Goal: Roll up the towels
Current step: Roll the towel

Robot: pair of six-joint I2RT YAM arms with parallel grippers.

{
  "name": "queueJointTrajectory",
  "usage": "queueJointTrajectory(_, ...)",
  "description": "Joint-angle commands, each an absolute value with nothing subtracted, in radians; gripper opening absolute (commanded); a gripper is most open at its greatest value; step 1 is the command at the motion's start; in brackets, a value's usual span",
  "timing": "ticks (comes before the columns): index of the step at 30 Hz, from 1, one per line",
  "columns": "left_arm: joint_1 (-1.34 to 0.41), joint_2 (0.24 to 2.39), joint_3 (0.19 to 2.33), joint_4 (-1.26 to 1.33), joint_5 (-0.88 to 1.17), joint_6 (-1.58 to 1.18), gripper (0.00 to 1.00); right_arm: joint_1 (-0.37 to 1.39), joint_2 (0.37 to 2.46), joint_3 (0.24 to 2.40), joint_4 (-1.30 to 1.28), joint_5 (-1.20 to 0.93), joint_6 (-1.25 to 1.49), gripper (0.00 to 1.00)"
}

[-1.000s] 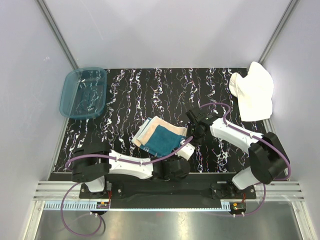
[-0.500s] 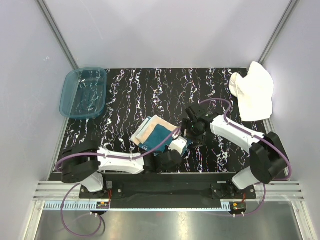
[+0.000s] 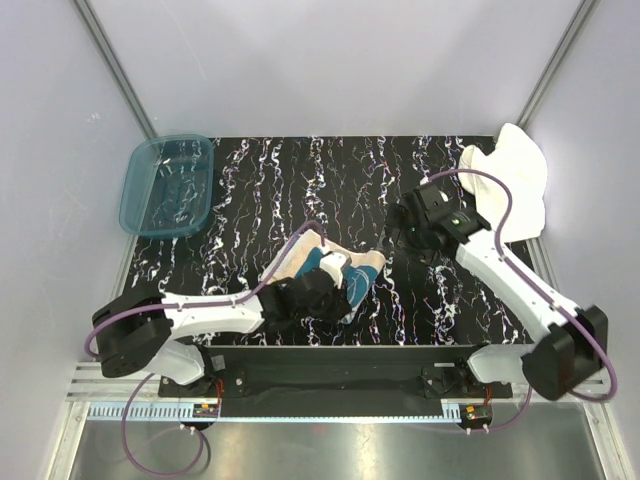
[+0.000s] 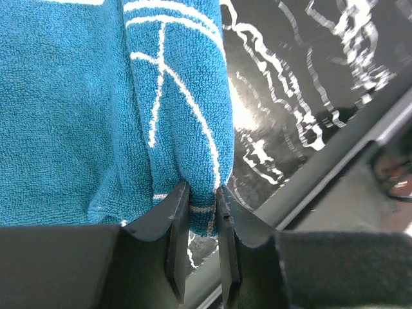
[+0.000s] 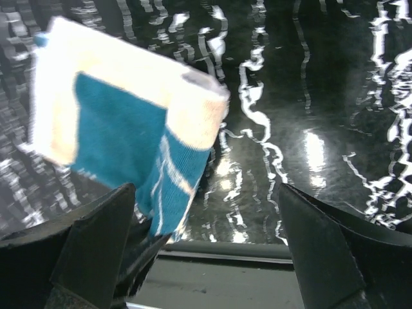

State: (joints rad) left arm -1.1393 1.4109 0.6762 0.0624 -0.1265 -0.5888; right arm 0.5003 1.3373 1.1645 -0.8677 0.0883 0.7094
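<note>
The smaller cream towel with the teal print [image 3: 352, 281] lies near the middle front of the table, its near edge lifted and folded over. My left gripper [image 3: 335, 285] is shut on that teal edge; the left wrist view shows the cloth [image 4: 174, 96] pinched between the fingers [image 4: 177, 212]. My right gripper [image 3: 400, 235] hangs open to the right of this towel, apart from it. Through the right wrist camera the folded towel [image 5: 122, 116] sits at the left with the open gripper [image 5: 205, 190] holding nothing. The white towel [image 3: 510, 190] lies crumpled at the back right.
A translucent teal tub [image 3: 165, 185] stands at the back left corner of the black marbled mat [image 3: 300, 185]. The mat's front rail [image 5: 244, 251] runs just below the towel. Grey walls close in the sides and back.
My right gripper has opened, let go of the patterned towel and drawn back to the right. My left gripper has closed on the towel's edge and carried it up and left, folding it over.
</note>
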Motion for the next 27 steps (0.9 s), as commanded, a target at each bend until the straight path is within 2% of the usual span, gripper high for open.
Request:
queueJointTrajectory(1, -1.089, 1.358, 0.655, 0.195, 0.065, -0.649, 0.23, 0.503, 1.238, 1.109, -0.781, 0.019, 0.692, 0.98)
queueJointTrajectory(10, -0.908, 1.348, 0.485, 0.441, 0.259, -0.856, 0.21, 0.503, 1.129, 0.933, -0.52, -0.222, 0.712, 0.96)
queueJointTrajectory(17, -0.798, 1.448, 0.335, 0.797, 0.379, -1.104, 0.2, 0.502, 1.072, 0.732, -0.24, -0.311, 0.813, 0.95)
queueJointTrajectory(27, -0.716, 1.514, 0.336, 0.67, 0.403, -1.227, 0.23, 0.502, 1.222, 0.589, 0.064, -0.403, 0.87, 0.94)
